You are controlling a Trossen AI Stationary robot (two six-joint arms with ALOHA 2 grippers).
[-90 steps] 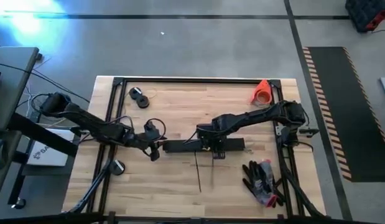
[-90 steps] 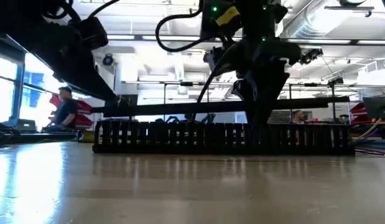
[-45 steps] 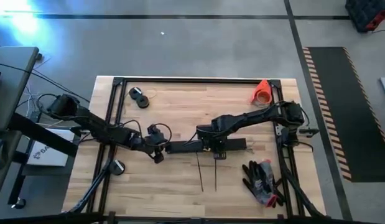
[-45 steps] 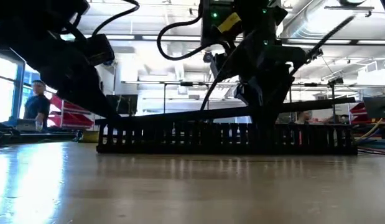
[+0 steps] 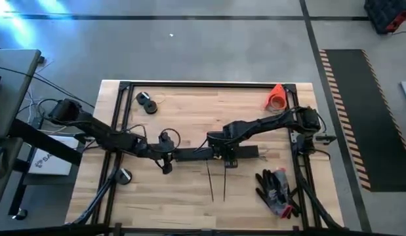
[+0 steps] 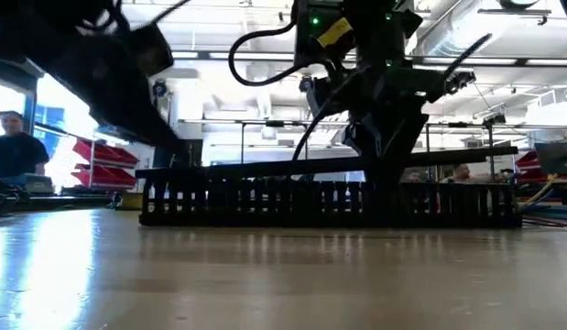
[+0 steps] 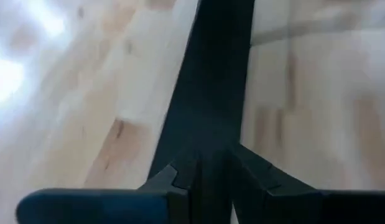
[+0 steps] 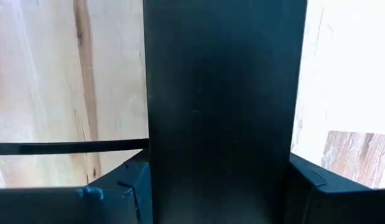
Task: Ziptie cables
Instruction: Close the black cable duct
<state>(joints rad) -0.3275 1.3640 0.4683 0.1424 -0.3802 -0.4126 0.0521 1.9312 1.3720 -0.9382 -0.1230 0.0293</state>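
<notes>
no readable text, labels, brand names or numbers, white box [image 5: 50, 161] beside the table's left edge bears dark lettering too small to make out, yellow tag [image 6: 334, 27] on the arm in the low view bears no legible marks

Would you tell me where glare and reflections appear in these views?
High view: strong glare on the floor at top left. Low view: window light sheens the table at left, and the black slotted duct mirrors below itself. Left wrist view: a bright patch on the table.
</notes>
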